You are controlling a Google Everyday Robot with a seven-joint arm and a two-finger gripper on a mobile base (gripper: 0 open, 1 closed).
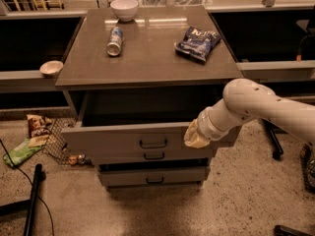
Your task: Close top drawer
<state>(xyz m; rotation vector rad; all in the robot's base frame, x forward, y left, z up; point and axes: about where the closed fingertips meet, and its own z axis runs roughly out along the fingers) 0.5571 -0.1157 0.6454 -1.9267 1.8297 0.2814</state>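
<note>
Grey top drawer stands open, inside hidden; gripper at its front's right end, whether closed unclear.

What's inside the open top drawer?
The top drawer stands pulled out; the visible part of its box looks dark, with no contents showing. Its front panel hides the floor. The claw is at the front's right end.

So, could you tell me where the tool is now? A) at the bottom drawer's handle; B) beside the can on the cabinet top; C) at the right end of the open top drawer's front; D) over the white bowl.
C: the tool sits at the right end of the pulled-out top drawer, by its front panel.
</note>
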